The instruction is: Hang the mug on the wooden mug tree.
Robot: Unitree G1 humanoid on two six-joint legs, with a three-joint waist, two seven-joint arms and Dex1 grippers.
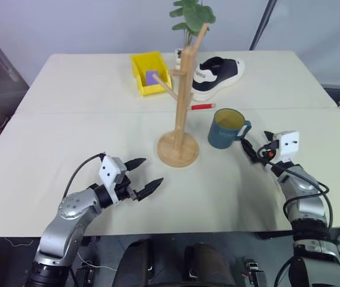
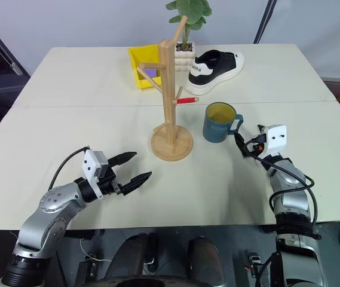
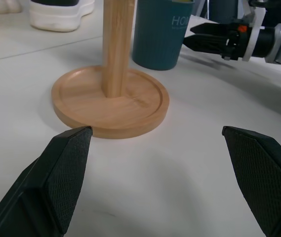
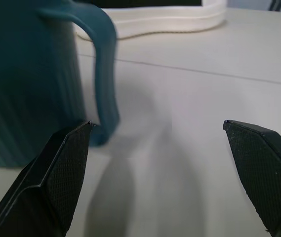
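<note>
Nearest the head camera, the left gripper (image 1: 144,174) hung just above the pale bench (image 1: 68,137) with its two black fingers spread apart and nothing between them, aimed toward the round base of the wooden mug tree (image 1: 179,116). From the left wrist, the fingertips (image 3: 66,163) stood short of that disc base without touching it.

On the other side, the right gripper (image 2: 247,141) was held level, open wide and empty, close beside the mug (image 1: 226,128). The mug stood upright on the bench, just to the right of the tree's base and apart from it, its loop handle turned toward the right gripper. In the right wrist view one finger (image 4: 56,173) sat in front of the handle's lower end; whether it touched could not be told.

Farther back lay a black and white shoe (image 1: 218,75), a yellow bin (image 1: 150,72) with something purple inside, and a potted plant (image 1: 189,18) behind the tree.
</note>
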